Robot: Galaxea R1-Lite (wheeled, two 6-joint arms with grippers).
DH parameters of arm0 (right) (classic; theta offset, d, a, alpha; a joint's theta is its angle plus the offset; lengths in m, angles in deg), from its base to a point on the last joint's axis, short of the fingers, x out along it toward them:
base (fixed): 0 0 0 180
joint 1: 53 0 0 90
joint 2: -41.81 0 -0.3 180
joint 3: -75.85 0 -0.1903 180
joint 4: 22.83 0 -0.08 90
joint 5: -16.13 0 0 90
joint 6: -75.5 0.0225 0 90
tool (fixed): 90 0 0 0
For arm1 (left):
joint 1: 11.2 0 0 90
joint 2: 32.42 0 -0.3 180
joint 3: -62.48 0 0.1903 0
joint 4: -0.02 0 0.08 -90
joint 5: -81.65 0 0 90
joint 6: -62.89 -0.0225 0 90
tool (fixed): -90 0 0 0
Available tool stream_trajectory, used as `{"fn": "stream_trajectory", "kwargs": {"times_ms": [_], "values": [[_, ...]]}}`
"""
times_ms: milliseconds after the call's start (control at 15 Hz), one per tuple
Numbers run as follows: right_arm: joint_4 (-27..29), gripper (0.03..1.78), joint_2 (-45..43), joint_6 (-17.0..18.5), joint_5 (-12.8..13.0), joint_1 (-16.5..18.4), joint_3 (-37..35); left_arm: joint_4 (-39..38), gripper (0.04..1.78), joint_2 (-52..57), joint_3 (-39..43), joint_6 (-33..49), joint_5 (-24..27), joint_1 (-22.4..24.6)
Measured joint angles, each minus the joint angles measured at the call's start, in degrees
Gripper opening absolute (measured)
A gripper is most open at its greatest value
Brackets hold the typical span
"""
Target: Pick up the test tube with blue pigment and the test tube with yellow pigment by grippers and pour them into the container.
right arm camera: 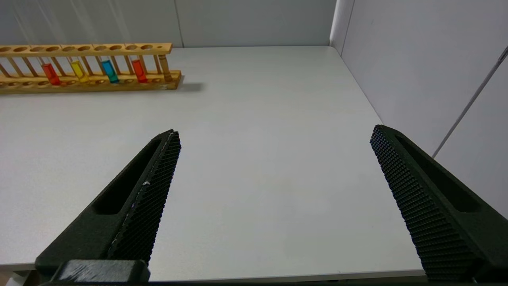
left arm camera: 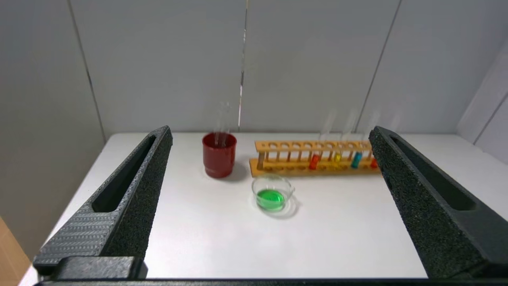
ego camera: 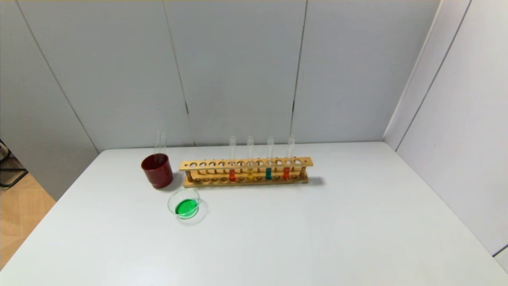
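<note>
Head view shows no arm over the white bench [ego camera: 317,238], so both grippers are judged to be held back off its near edge. In the wrist views the left gripper [left arm camera: 270,137] and right gripper [right arm camera: 276,133] are each seen with fingers spread wide and nothing between them; the finger [right arm camera: 154,186] faces are black and finely knurled, presumably for grip on smooth glass. Nearest on the bench, left of centre, the dish [ego camera: 184,206] is set: low, round, clear glass with a pouring lip, already holding green liquid, which suggests blue and yellow have been mixed in it. Just behind it, toward the far left, a dark red cup [ego camera: 157,171] is placed with two empty-looking tubes [ego camera: 160,143] standing in it, probably as a drop-off for used glass. To its right, along the far edge, a long wooden rack [ego camera: 246,171] with a row of round holes keeps four slender round-bottomed tubes upright: red, the yellow tube [ego camera: 250,159], the blue tube [ego camera: 269,159], then red. Both remain seated in the rack, well apart from either gripper.
</note>
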State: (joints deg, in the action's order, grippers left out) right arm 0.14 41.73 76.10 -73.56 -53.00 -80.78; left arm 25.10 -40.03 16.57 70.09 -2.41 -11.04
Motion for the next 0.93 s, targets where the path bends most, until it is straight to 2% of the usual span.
{"fn": "stream_trajectory", "kwargs": {"times_ms": [200, 400, 600, 933], "values": [[-0.01, 1.75, 0.0, 0.02, 0.0, 0.0, 0.0, -2.22, 1.75, 5.18, 10.08, -1.3, 1.95, 0.0], [-0.01, 1.75, 0.0, 0.02, 0.0, 0.0, 0.0, -7.55, 1.75, 7.14, 20.24, -8.01, 1.01, 0.0], [-0.01, 1.75, 0.0, 0.02, -0.01, 0.0, 0.0, -1.61, 1.75, 7.63, 22.21, -11.81, -4.24, 0.0], [-0.01, 1.75, 0.0, 0.02, 0.0, 0.0, 0.0, -1.87, 1.75, 7.74, 22.52, -12.14, -3.97, 0.0]]}}
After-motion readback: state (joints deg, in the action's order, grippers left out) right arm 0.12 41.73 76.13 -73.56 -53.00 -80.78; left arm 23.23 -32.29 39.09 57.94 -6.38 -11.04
